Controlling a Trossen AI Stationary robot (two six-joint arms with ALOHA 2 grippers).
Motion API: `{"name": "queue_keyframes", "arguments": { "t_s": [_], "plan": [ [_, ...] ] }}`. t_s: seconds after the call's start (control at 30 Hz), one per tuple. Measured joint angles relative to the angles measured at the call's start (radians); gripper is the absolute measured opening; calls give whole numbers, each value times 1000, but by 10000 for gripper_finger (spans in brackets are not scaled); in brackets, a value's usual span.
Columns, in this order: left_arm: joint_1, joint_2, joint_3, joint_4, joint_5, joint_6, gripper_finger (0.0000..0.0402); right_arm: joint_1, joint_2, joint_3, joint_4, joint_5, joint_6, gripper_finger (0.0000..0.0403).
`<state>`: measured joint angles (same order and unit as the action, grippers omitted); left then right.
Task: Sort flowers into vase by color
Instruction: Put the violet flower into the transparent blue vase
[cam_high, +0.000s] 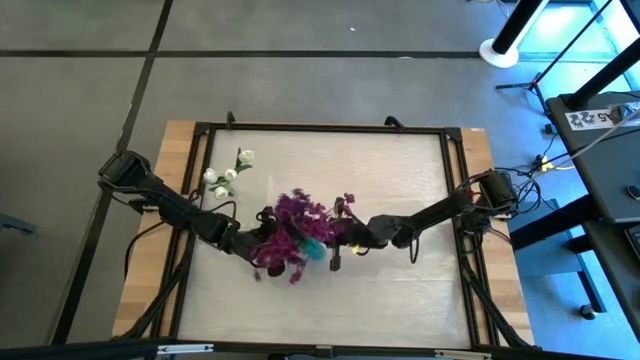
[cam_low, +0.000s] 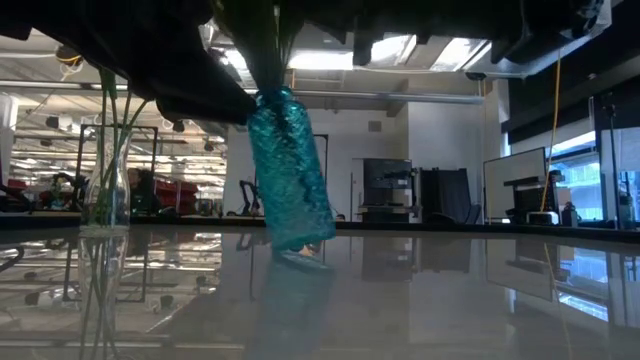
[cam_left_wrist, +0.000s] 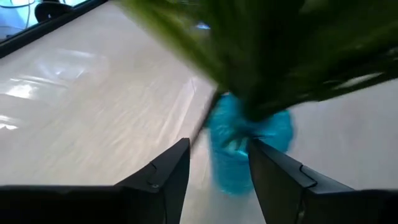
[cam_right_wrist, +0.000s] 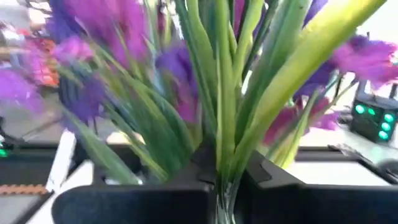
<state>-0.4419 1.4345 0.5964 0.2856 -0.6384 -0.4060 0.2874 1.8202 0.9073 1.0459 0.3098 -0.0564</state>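
Note:
A teal vase (cam_low: 290, 170) holds a bunch of purple flowers (cam_high: 295, 225) near the table's middle. The vase leans, its base (cam_low: 303, 243) low by the tabletop; whether it touches I cannot tell. My right gripper (cam_high: 340, 238) comes from the right and is shut on the green stems (cam_right_wrist: 224, 143). My left gripper (cam_left_wrist: 217, 155) comes from the left, part shut, with one finger on each side of the teal vase (cam_left_wrist: 239, 146). At the back left a clear vase (cam_low: 105, 185) stands upright with white flowers (cam_high: 225, 175) in it. My left gripper has its fingers (cam_left_wrist: 177, 168) on either side of the teal vase, coming nearly level from the table's left; whether they touch it I cannot tell. My right gripper pinches several green stems (cam_right_wrist: 222, 163) of the purple bunch together between its two fingers, coming about level from the table's right, across the stems. The blossoms spread beyond the fingers.
A dark frame (cam_high: 320, 128) runs around the pale tabletop, with wooden strips (cam_high: 150, 230) outside it. The table's right half (cam_high: 400, 170) and near strip (cam_high: 330, 300) hold nothing but my right arm. Cables and a stand lie off the table at the right.

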Motion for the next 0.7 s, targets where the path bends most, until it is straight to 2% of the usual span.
{"name": "queue_keyframes", "arguments": {
  "t_s": [0.3, 0.4, 0.6, 0.7],
  "plan": [
    [0, -4, 0, 44, -1, 23, 158, 14, 0, 0, -18, 5, -37, 17],
    [-5, -5, 4, 105, 4, 61, 158, 32, 0, -1, 3, 43, -84, 17],
    [-5, -5, 50, 104, 16, 114, 159, 59, -17, -1, 20, 76, -138, 17],
    [-5, -5, 64, 102, 16, 129, 159, 80, -41, -1, 19, 126, -170, 17]
  ]
}}
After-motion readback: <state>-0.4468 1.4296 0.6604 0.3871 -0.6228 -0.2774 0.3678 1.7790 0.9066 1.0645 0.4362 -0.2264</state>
